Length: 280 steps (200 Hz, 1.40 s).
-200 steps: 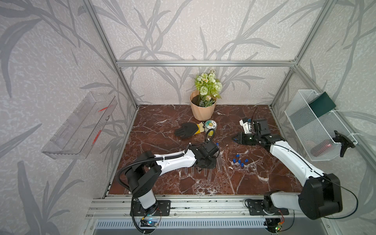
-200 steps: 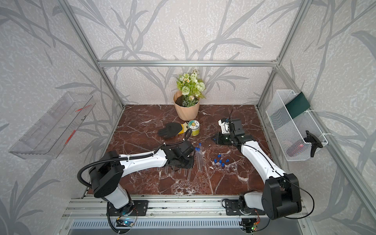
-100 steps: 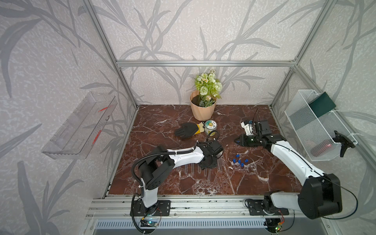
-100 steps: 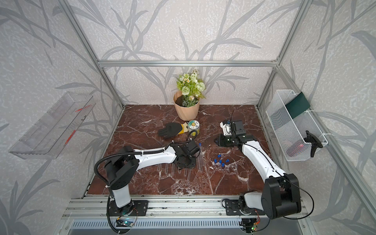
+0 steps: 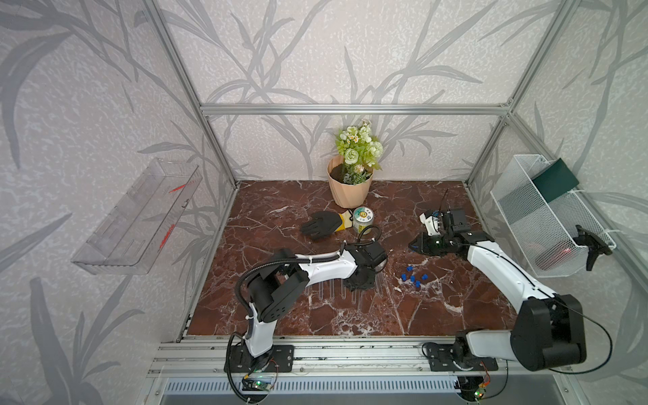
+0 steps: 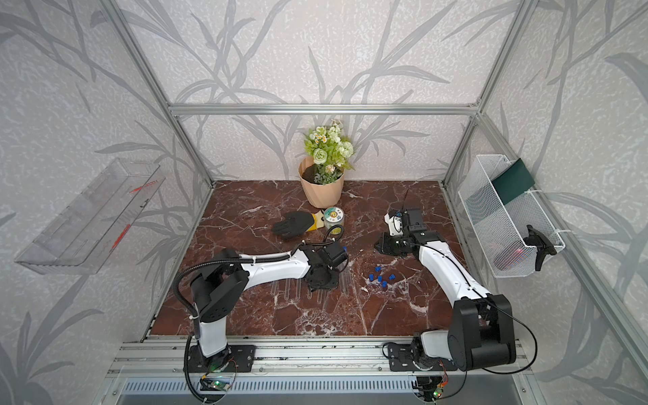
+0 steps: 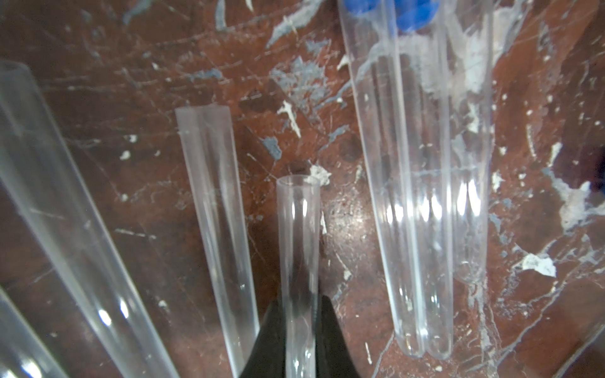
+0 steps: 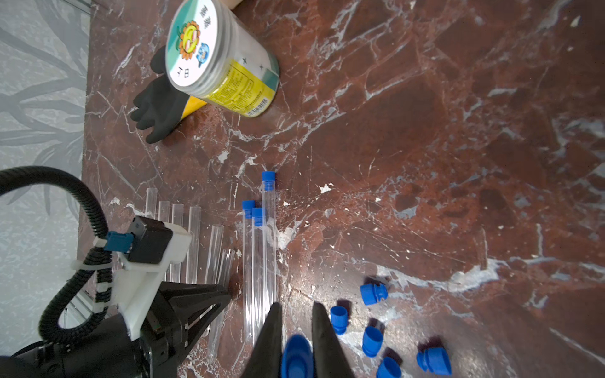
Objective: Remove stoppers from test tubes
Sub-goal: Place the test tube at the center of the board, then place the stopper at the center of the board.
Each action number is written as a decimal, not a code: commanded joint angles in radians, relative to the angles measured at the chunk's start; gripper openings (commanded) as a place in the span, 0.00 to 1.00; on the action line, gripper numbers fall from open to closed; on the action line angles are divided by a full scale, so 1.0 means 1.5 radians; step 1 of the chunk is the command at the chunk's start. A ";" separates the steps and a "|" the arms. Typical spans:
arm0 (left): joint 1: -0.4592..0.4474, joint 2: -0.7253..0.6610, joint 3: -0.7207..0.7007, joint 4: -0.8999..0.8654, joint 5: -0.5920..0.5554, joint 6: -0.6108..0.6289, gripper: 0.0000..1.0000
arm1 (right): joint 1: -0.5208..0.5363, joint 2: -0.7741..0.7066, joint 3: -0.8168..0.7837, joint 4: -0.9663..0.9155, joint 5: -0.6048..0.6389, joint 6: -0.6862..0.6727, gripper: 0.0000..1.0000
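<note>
In the left wrist view my left gripper (image 7: 299, 314) is shut on a clear open test tube (image 7: 298, 229) with no stopper, low over the marble floor. Several other open test tubes (image 5: 331, 287) lie in a row beside it. Three test tubes (image 8: 258, 248) next to them carry blue stoppers (image 8: 268, 176). My right gripper (image 8: 296, 306) is shut on a blue stopper (image 8: 296, 356), raised to the right of the tubes. Several loose stoppers (image 5: 413, 277) lie in a cluster on the floor below it, also visible in a top view (image 6: 380, 277).
A black glove (image 5: 321, 226) and a labelled jar (image 5: 363, 219) lie behind the tubes, with a flower pot (image 5: 350, 189) at the back. A white wire basket (image 5: 547, 224) hangs on the right wall and a clear shelf (image 5: 140, 217) on the left wall.
The left arm's elbow has swung to the right while its gripper stays low over the tube row. The right gripper has shifted only slightly, still holding its stopper.
</note>
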 commanded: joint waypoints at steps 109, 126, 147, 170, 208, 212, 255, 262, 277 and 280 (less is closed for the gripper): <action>0.002 -0.015 0.024 -0.048 -0.021 0.020 0.32 | -0.006 -0.009 -0.009 -0.029 0.020 -0.002 0.04; 0.001 -0.031 0.021 -0.052 -0.026 0.023 0.34 | -0.007 -0.012 -0.016 -0.033 0.026 -0.004 0.04; 0.001 -0.052 0.015 -0.051 -0.027 0.028 0.35 | -0.009 -0.010 -0.023 -0.038 0.032 -0.007 0.04; 0.000 -0.061 0.015 -0.053 -0.013 0.036 0.36 | -0.010 -0.001 -0.026 -0.044 0.043 -0.011 0.04; -0.006 -0.074 0.011 -0.052 -0.015 0.048 0.38 | -0.013 0.033 -0.029 -0.056 0.060 -0.025 0.04; -0.008 -0.077 0.010 -0.052 -0.016 0.048 0.38 | -0.014 0.038 -0.029 -0.058 0.061 -0.027 0.04; -0.019 -0.103 -0.006 -0.038 -0.021 0.058 0.41 | -0.026 0.086 -0.029 -0.056 0.082 -0.056 0.05; -0.022 -0.106 -0.008 -0.038 -0.020 0.060 0.42 | -0.028 0.095 -0.030 -0.053 0.085 -0.058 0.04; -0.025 -0.110 -0.009 -0.040 -0.023 0.064 0.42 | -0.030 0.112 -0.031 -0.048 0.088 -0.059 0.05; -0.026 -0.112 -0.009 -0.041 -0.023 0.065 0.42 | -0.030 0.115 -0.030 -0.047 0.089 -0.061 0.05</action>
